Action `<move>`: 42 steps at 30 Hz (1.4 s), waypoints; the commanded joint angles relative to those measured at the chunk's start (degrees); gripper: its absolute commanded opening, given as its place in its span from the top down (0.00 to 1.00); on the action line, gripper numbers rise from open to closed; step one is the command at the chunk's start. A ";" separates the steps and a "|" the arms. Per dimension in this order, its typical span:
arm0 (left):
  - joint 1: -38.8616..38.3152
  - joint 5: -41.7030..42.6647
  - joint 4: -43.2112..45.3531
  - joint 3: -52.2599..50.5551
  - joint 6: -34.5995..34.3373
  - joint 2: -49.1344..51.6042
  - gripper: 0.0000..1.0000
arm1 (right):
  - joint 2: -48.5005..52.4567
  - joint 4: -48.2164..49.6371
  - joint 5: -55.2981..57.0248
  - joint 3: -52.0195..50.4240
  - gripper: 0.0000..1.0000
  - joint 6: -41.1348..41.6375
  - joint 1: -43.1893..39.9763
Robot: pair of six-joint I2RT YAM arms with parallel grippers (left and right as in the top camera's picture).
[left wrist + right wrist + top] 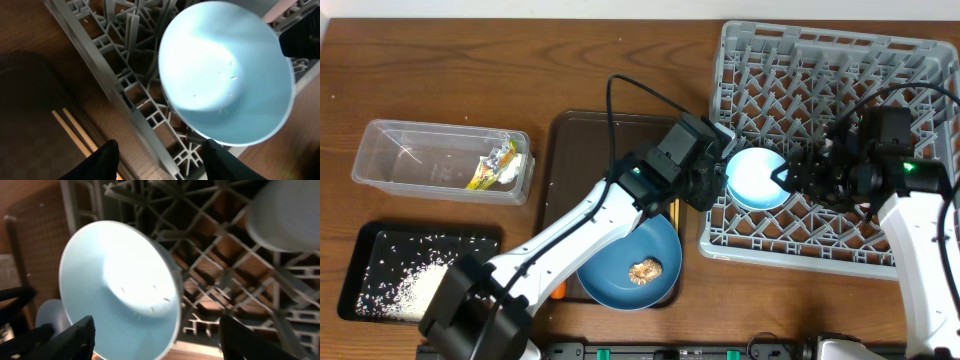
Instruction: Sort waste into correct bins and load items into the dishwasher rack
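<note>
Brown wooden tabletop, w/ the grey dishwasher rack (840, 150) filling the far right corner. At the left edge sits the clear tub (380, 135), yellow-green wrapper (492, 170) inside; near left corner has the black tray (360, 240) w/ rice (410, 285) on it. Mid-table the dark brown serving tray (585, 150) carries the blue plate (615, 288), brown food lump (644, 269) on it. Tilted in the rack's near-left corner lies the light blue bowl (757, 177). Beside it the left gripper (160, 150) is spread wide, nothing held. Opposite, the right gripper (156, 325) is also wide apart, empty; contact w/ the bowl unclear
</note>
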 commanded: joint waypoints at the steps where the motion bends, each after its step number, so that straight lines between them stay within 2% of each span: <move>1: -0.02 -0.17 1.09 0.66 -0.04 1.42 0.45 | 0.04 0.28 -4.94 -0.20 0.26 -2.49 -1.42; 5: -0.20 0.17 2.49 0.66 -2.40 2.38 0.45 | 0.04 0.28 -4.26 -0.20 0.25 -3.34 -2.36; 13: -0.17 2.71 8.09 0.66 -14.43 3.37 0.45 | 0.04 0.31 -4.07 -0.20 0.27 -3.54 -2.73; 20: -0.20 2.73 10.19 0.66 -20.35 5.05 0.46 | 0.02 2.56 -3.91 -0.15 0.28 -2.23 -3.85; 21: -0.20 2.75 10.21 0.66 -21.77 5.70 0.47 | 0.02 2.80 -3.96 -0.15 0.28 -1.92 -4.35; 24: -0.20 6.10 11.23 0.66 -24.70 8.15 0.58 | 0.02 3.08 -4.35 -0.15 0.28 -1.77 -5.79; 26: -0.20 8.81 12.37 0.66 -24.81 9.09 0.65 | 0.02 2.93 -4.35 -0.15 0.28 -1.79 -6.40; 32: -0.17 8.52 12.50 0.68 -24.57 9.38 0.80 | 0.02 2.67 -4.33 -0.15 0.27 -1.81 -6.86; 34: -0.17 8.52 12.50 0.68 -24.57 9.35 0.81 | 0.02 2.69 -4.33 -0.15 0.27 -1.81 -6.86; 35: -0.17 8.52 12.50 0.68 -24.48 9.25 0.85 | 0.02 2.69 -4.33 -0.15 0.27 -1.81 -6.86; 42: -0.17 5.31 11.52 0.68 -21.55 6.40 0.84 | 0.04 1.90 -4.35 -0.15 0.28 -3.48 -6.84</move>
